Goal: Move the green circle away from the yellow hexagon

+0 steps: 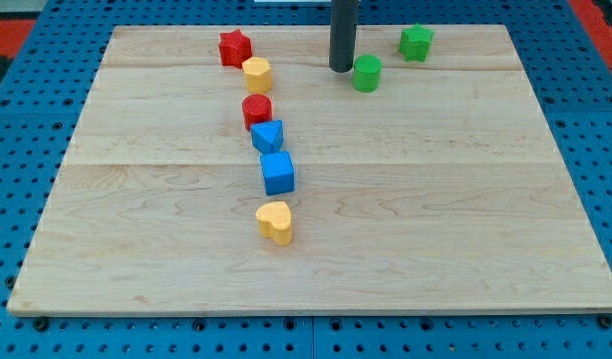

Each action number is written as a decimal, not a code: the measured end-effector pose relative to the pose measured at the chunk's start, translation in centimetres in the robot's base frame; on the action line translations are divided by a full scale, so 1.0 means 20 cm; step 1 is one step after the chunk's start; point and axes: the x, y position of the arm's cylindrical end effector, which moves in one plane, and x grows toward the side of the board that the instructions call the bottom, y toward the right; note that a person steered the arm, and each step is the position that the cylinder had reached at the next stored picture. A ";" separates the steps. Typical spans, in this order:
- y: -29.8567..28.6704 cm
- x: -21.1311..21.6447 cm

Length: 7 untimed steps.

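The green circle [367,73] sits near the view's top, right of centre. The yellow hexagon [257,75] lies well to its left, just below the red star [234,47]. My tip [342,68] comes down from the view's top and rests on the board just left of the green circle, touching or almost touching its left side. The tip stands between the circle and the hexagon, much closer to the circle.
A green star-like block [417,42] lies up and right of the circle. Below the hexagon run a red circle [257,110], a blue triangle [268,136], a blue cube [278,173] and a yellow heart [275,221]. The wooden board [465,219] sits on a blue pegboard.
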 end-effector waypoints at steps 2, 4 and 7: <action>-0.01 0.00; 0.18 -0.01; 0.16 0.32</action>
